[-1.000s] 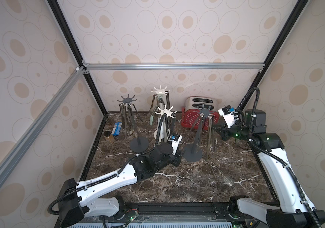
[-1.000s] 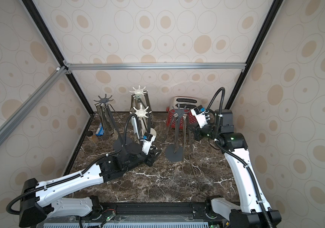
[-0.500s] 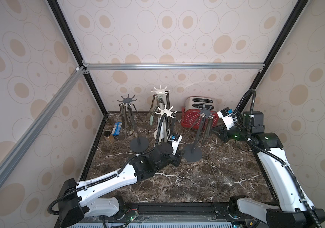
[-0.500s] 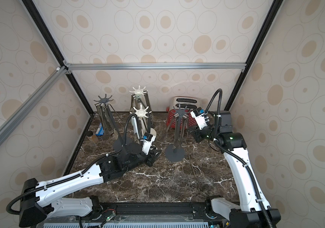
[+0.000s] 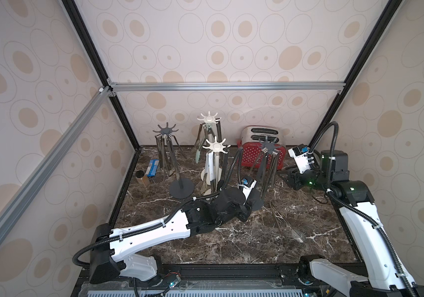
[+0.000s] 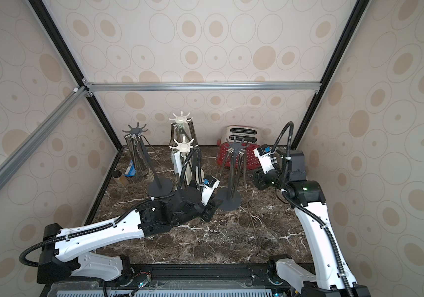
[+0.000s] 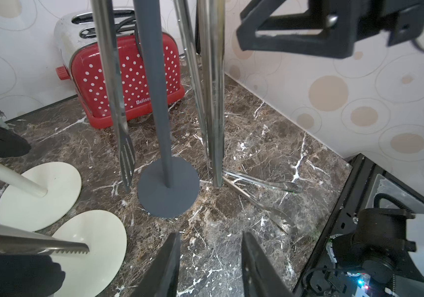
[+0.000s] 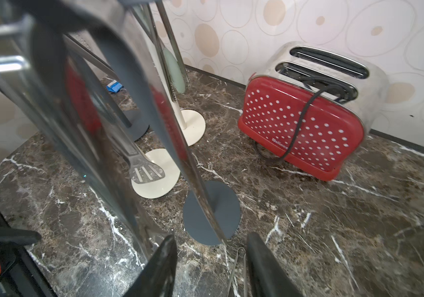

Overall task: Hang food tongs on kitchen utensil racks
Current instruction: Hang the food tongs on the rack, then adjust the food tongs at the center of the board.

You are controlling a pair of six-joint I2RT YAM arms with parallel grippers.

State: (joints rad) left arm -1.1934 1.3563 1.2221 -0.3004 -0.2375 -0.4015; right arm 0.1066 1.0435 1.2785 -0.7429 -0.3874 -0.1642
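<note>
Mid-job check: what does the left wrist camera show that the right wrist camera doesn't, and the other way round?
Only the left wrist view: the right claw, open, close to the hung steel tongs.
Only the right wrist view: the blue packet, a pale green tong head and the far dark grey rack base.
Both: the red toaster, the near dark grey rack base, two cream rack bases, and the loose tongs lying flat beside that grey base.
</note>
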